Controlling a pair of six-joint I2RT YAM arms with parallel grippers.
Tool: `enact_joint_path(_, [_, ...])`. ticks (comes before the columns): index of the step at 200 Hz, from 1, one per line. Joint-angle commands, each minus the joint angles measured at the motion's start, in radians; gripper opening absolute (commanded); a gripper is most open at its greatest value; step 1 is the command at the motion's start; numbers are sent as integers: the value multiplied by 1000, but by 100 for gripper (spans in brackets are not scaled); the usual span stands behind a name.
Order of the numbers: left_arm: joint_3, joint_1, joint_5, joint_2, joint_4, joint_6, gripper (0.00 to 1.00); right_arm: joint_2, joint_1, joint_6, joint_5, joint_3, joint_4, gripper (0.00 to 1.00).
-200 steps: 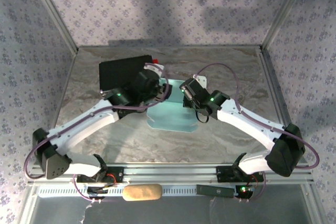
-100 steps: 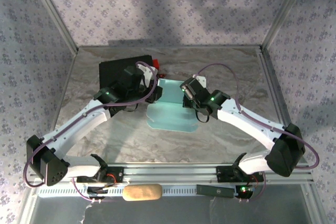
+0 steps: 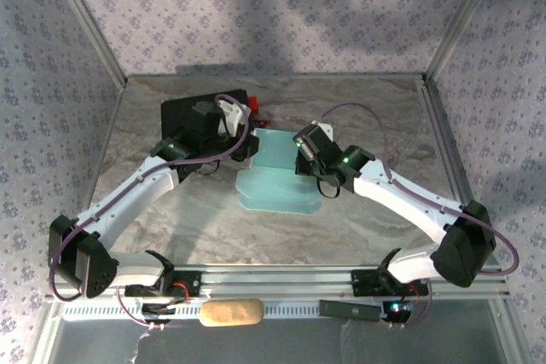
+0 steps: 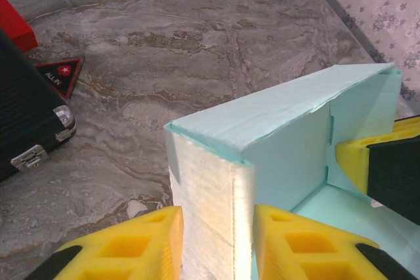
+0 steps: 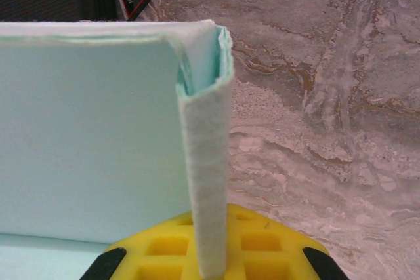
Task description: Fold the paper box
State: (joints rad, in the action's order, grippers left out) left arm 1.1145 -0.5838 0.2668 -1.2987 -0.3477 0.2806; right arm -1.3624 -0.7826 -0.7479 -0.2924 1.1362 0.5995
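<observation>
A black case (image 3: 183, 117) lies just left of the left pincer (image 4: 213, 247), which is closing around a raised corner wall of the paper box (image 4: 289, 113); the box is held above the desk (image 3: 384, 108) between both pincers; the right pincer (image 5: 210, 257) clamps its opposite upright wall.

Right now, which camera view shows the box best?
The top external view: nearly the whole box is seen there, with its flat base and its raised far wall. The left wrist view shows one raised corner close up. The right wrist view shows one wall and its folded edge.
</observation>
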Motion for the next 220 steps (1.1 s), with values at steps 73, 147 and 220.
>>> enact_joint_path(73, [-23, 6, 61, -8, 82, -14, 14, -12, 10, 12, 33, 28, -35, 0])
enact_joint_path(147, [8, -104, -233, -7, 18, -12, 0, -31, -13, 13, -14, 47, -9, 0])
enact_joint_path(220, [79, -293, -716, -87, -36, 39, 0, -52, -43, 11, -48, 86, -3, 0])
